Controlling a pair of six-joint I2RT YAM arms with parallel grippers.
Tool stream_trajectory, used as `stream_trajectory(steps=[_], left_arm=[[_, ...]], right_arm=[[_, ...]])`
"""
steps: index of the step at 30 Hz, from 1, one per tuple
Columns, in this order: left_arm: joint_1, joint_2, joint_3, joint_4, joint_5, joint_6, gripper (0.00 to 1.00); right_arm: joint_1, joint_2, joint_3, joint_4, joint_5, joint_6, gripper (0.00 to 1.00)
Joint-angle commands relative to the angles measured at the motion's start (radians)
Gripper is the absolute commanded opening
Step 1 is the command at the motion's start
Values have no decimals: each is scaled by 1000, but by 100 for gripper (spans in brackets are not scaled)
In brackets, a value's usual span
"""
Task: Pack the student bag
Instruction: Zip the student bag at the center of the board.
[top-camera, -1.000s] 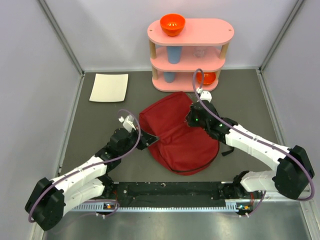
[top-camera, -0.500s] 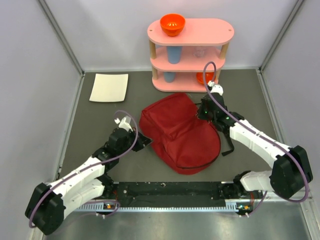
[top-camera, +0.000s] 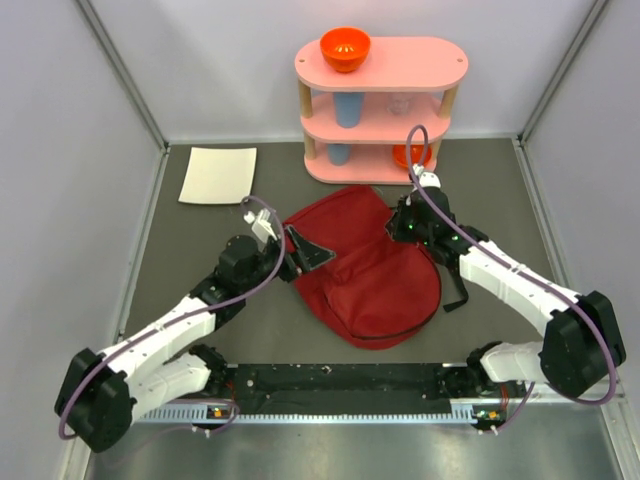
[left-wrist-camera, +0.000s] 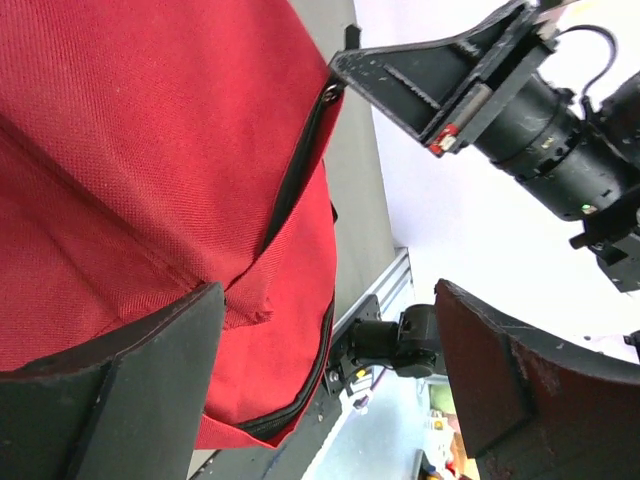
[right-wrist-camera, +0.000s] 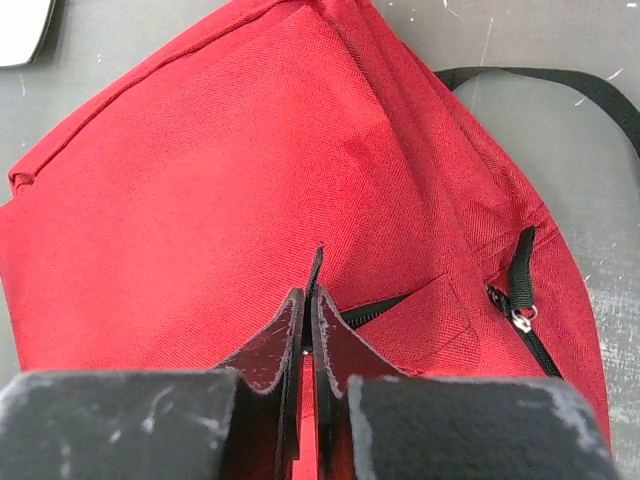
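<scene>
The student bag is a dark-red backpack lying flat mid-table, also filling the left wrist view and the right wrist view. My left gripper hovers at the bag's left edge, open, with nothing between its fingers. At the bag's back right corner, my right gripper is shut on a thin black zipper pull that sticks up between the jaws. A partly opened black zipper line runs off to the right of it.
A pink three-tier shelf stands at the back, with an orange bowl on top, a blue cup in the middle and another orange bowl below. A white sheet lies back left. A black strap trails right of the bag.
My left gripper has opened, let go of the bag's left edge and lifted slightly toward the back. My right gripper moved back and right along the bag, staying shut.
</scene>
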Motion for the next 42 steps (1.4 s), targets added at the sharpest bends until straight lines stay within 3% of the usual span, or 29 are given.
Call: stream_trajectory(steps=[1,12,18,21,23,31,36,42], left_arm=[[-14,85,17,47,15,-57,90],[-66,217,89,7,-96,-61,86],[-70,329,159,78,-90,-41,60],[-71,330,149,82,-99,-25,29],[-71,303,136,70,-113,-16,0],[-52,116,110,-160,-213,143,0],[34,-11,-2,-178,-153,185,0],[132,-42,-62,-159,-62,185,0]], right_arm=[[-8,-47,-2,51,-26,11,0],[24,-69,0,48,-25,21,0],[58,-80,-17,50,-23,26,0],[61,-89,-30,50,-9,26,0],[61,-90,-28,47,8,23,0],[31,-23,9,39,67,18,0],[-32,37,38,47,74,26,0],[-34,32,3,36,86,46,0]])
